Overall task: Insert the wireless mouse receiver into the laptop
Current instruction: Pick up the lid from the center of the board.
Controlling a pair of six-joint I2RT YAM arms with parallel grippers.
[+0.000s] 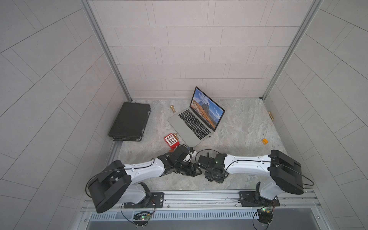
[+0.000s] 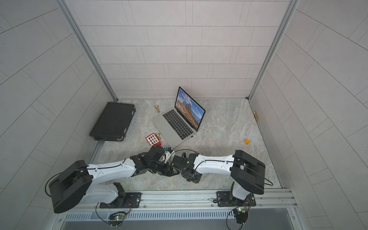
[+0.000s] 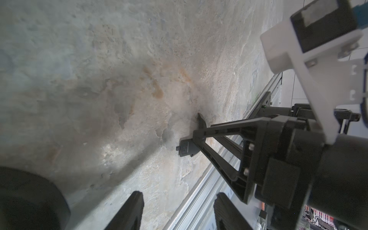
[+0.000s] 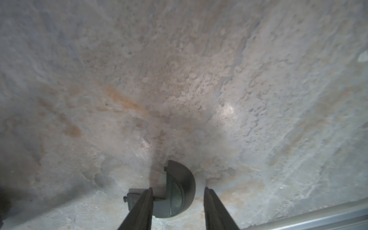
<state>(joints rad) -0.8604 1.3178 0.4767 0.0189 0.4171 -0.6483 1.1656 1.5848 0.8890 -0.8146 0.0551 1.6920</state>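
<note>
Only wrist views show the black cover (image 4: 185,175) on the bench (image 4: 179,79), lower centre, the right tool (image 4: 178,188) open around it. The left tool (image 3: 179,193) is open too

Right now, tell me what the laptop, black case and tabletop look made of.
Laptop: likely matte aluminium, even silver-grey sheen. Black case: probably plastic, dull textured lid. Tabletop: stone-look, veined grey-beige; real or printed, cannot tell.

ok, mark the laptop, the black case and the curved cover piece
laptop (image 1: 194,124): in a top view, keyboard deck.
black case (image 1: 129,121): in a top view, middle of its lid.
curved cover piece (image 4: 185,175): right wrist view, rounded outer rim.
</note>
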